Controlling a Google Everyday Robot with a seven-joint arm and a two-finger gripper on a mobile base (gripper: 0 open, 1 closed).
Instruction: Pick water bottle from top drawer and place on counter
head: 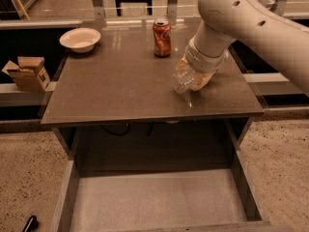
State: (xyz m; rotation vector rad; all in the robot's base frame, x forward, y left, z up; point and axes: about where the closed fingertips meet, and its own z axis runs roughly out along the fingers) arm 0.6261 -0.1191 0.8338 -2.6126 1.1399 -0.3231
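The water bottle is clear and ribbed. It hangs tilted just over the right half of the counter, bottom end down to the left. My gripper is opening on it, its yellowish fingers wrapped round the bottle under the big white wrist. I cannot tell whether the bottle touches the counter. The top drawer is pulled open below the counter's front edge, and its pale floor is bare.
An orange-red soda can stands at the back of the counter, just left of my arm. A white bowl sits at the back left. A cardboard box lies left of the counter. A small black object lies on the floor.
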